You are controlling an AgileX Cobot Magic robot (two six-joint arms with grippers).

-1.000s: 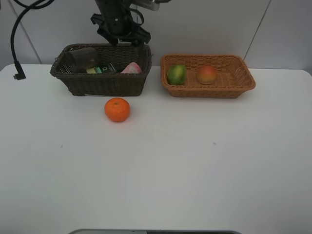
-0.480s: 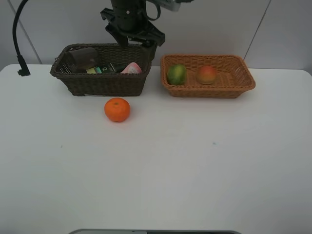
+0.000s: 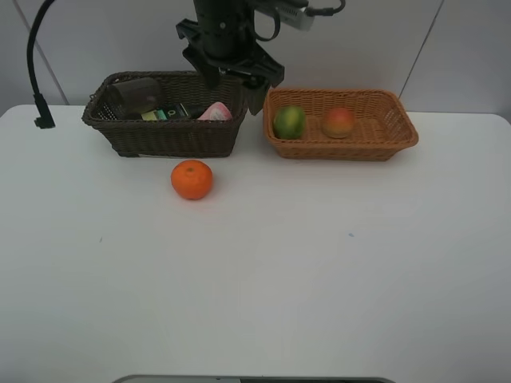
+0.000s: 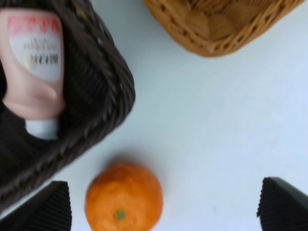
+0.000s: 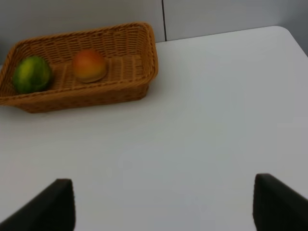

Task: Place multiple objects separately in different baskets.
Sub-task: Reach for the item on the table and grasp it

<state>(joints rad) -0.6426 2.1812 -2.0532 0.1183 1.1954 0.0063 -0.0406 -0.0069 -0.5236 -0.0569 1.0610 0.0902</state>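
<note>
Orange: round orange fruit [image 3: 192, 179] sits loose on the white tabletop [image 3: 319, 271], just in front of the dark brown woven wicker basket [image 3: 168, 136]. Only task thing not in a basket yet, far as I can see.

Dark basket contents: translucent mauve cup [image 3: 137, 96], dark green-labelled pump bottle [image 3: 165, 114], small pink bottle [image 3: 215, 112], all lying inside it.

Tan basket: light orange-tan shallow wicker basket [image 3: 339, 128] stands right beside the dark basket, holding the green oval fruit [image 3: 289, 122] and the red-yellow peach-like fruit [image 3: 339, 122].

Left hand: left hand [image 3: 231, 76] hangs above the back corner of the dark basket, the corner nearest the tan one. Fingers spread wide, nothing in them.

Right hand: right hand [image 5: 163, 204] isn't in the high view at all. Only its two dark fingertips show in its own camera, a gap between them and nothing held. Looks open to me.

Key relation: the orange lies on the near side of the dark basket from the left hand, so my guess is that hand has to come forward over the rim and down. It's round, so no long axis to line up with. Left arm looks like the nearer one.

View differences: left wrist camera shows the orange's green stem dot and the pink bottle's label, which the high view doesn't. Right wrist camera misses the orange and the dark basket completely.
</note>
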